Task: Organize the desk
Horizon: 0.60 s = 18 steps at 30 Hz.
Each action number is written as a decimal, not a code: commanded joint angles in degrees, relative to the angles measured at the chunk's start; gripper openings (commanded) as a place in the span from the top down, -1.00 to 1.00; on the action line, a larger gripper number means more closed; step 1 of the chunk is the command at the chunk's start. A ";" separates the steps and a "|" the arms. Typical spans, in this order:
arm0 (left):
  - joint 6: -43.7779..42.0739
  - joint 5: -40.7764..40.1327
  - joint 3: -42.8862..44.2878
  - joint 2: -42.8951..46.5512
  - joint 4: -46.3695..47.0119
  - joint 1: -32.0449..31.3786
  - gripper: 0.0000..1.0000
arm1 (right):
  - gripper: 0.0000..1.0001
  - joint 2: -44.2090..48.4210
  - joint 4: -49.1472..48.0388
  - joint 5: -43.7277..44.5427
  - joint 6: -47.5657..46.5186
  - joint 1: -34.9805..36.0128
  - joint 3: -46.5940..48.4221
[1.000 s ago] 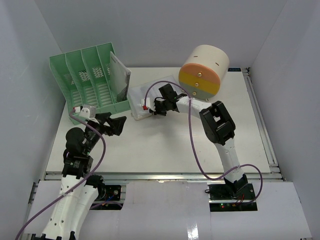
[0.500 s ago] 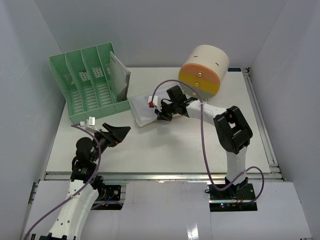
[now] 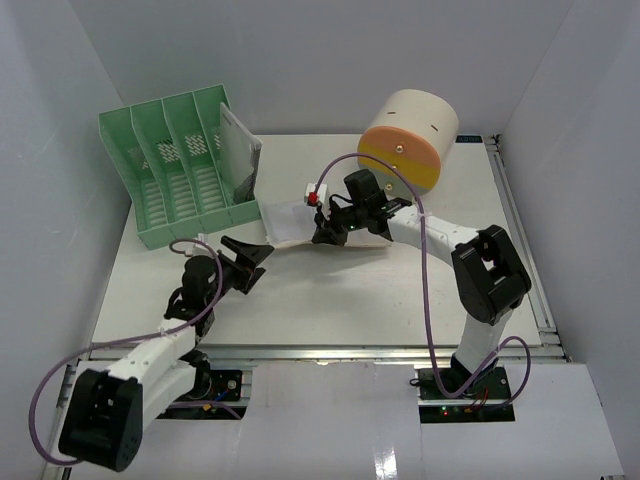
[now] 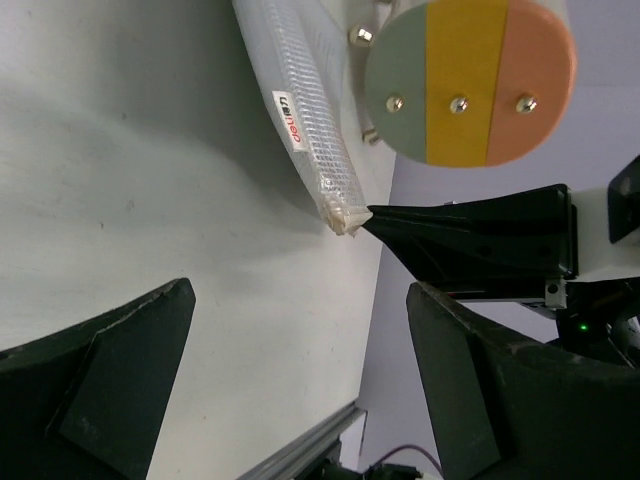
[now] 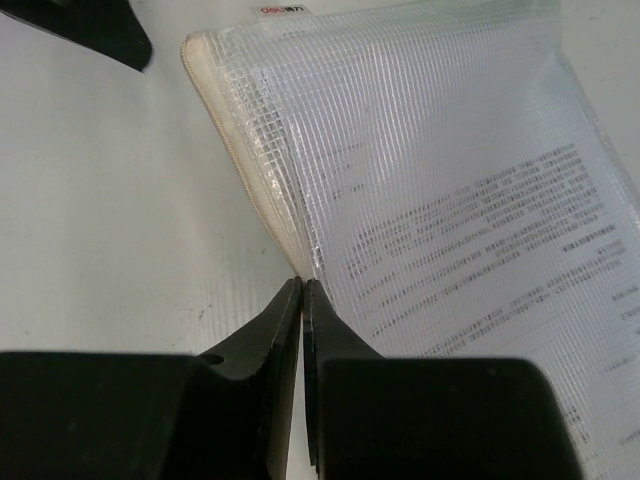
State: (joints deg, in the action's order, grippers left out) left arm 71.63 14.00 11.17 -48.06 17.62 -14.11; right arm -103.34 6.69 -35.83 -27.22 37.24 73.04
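Near the desk centre, the right tool, pinched on the mesh pouch, has lifted its near edge off the desk beside the green rack at the far-left corner. The left tool, spread wide, has dropped low beside it. White walls enclose the desk.

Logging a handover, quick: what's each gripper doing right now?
Left gripper: open, holding nothing.
Right gripper: closed on the edge of the mesh pouch.
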 commanded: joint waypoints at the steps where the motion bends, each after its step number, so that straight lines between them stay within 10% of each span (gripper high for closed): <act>1: 5.73 -5.30 3.59 -9.15 12.39 -4.53 -0.96 | 0.85 3.61 -3.51 -3.67 3.72 0.67 -1.90; 10: 7.58 -9.07 11.24 -22.10 12.09 -7.95 -0.95 | 0.84 6.86 -4.88 -5.04 3.85 1.58 -6.21; 18: 5.91 -6.00 15.89 -29.00 11.82 -8.25 -0.45 | 0.85 12.14 -4.64 -6.58 3.81 2.89 -8.82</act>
State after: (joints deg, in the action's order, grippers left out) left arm 78.04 6.86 24.23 -75.19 28.60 -21.90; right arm -95.93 4.36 -39.22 -24.20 39.05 65.18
